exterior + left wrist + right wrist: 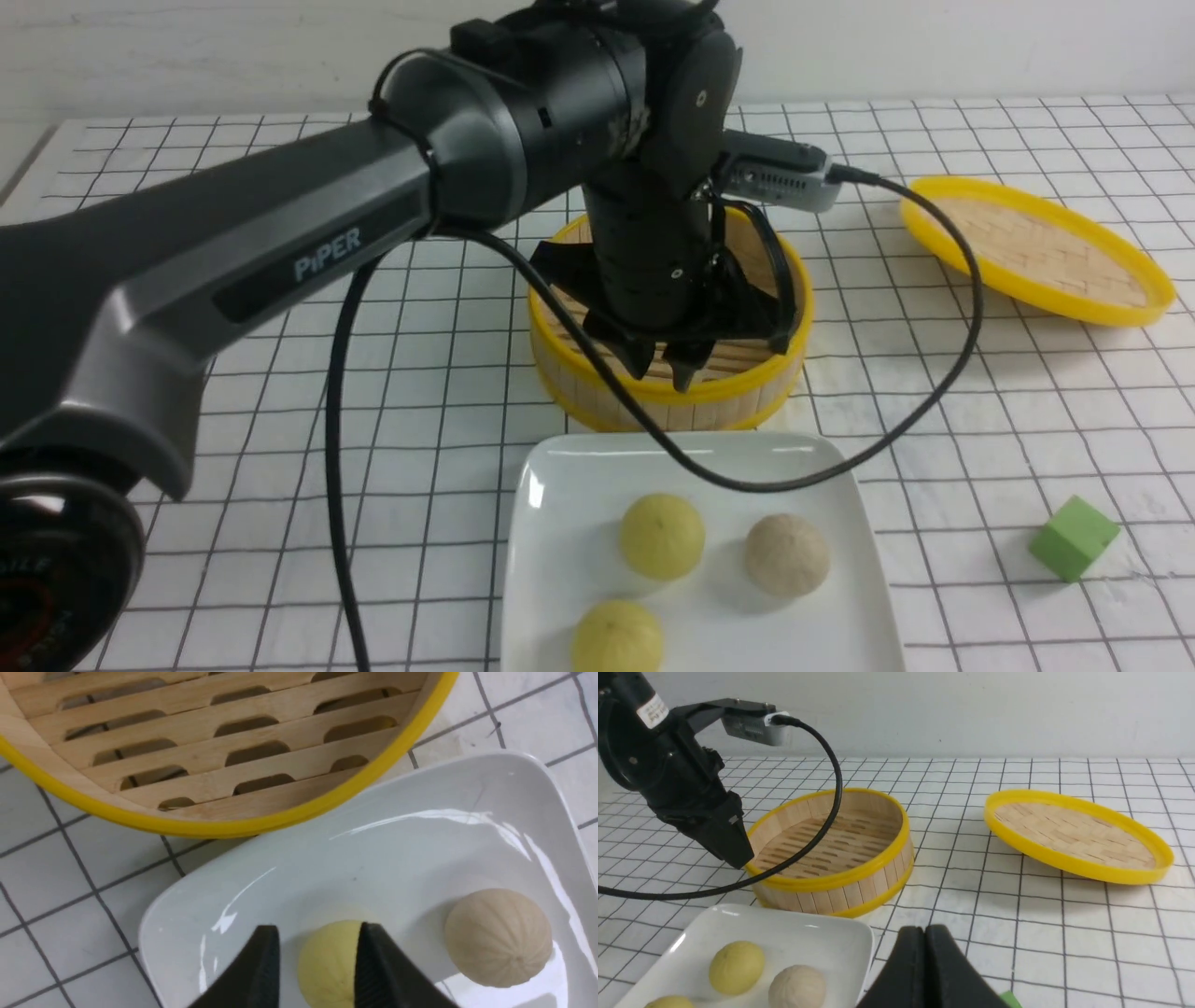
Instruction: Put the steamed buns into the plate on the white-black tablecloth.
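**Operator:** Where do the buns lie from my left end effector [665, 366]?

**Spotter:** Below it and back toward you. The small, matte, dome-shaped steamed buns [737, 967] all sit in the glossy white square plate [560, 467] on the white cloth with the thin black grid [934, 420]. One pale yellow bun [662, 536] is closest to your tips, the beige-grey bun [787, 554] is beside it to your right, and the second pale yellow bun [617, 637] is nearest you. They're round, so there's no long axis to line up on.

**Operator:** Is it holding anything?

**Spotter:** No, it's released. Its black fingers [266, 961] stand apart with nothing between them. The yellow bun only shows through the gap, down on the plate. Your right end effector [924, 933] is clenched on nothing, off to the plate's side. I'd call your left the better placed.

**Operator:** And the arm's pose?

**Spotter:** You're stretched forward and across, with the wrist bent so the fingers point down. They hang above the near rim of the round yellow-rimmed bamboo steamer [672, 401], and no bun shows on its slatted floor. I think nothing is left to carry, so your next move is likely just closing your fingers.
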